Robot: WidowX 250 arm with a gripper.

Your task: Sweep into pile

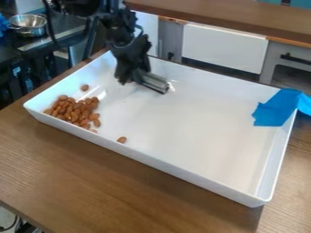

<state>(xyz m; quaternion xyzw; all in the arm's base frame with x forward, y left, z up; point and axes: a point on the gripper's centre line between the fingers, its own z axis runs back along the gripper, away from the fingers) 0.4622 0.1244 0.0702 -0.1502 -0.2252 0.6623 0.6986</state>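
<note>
My black gripper [135, 73] hangs over the upper left part of the white tray [200, 123], shut on a grey metal tool [153, 82] that slants down to the right, low over the tray floor. Brown almonds [76, 109] lie heaped in the tray's left corner, below and left of the gripper. One stray almond [84, 87] rests just above the heap. Another single almond [122, 140] lies by the near wall, to the right of the heap. I cannot tell whether the tool touches the tray.
Raised walls surround the tray, which stands on a brown wooden table [109, 182]. Blue material [276, 109] drapes over its right corner. Behind are white and grey cabinet fronts [223, 48] under a wooden counter [231, 17], with a metal bowl [28, 24] at upper left.
</note>
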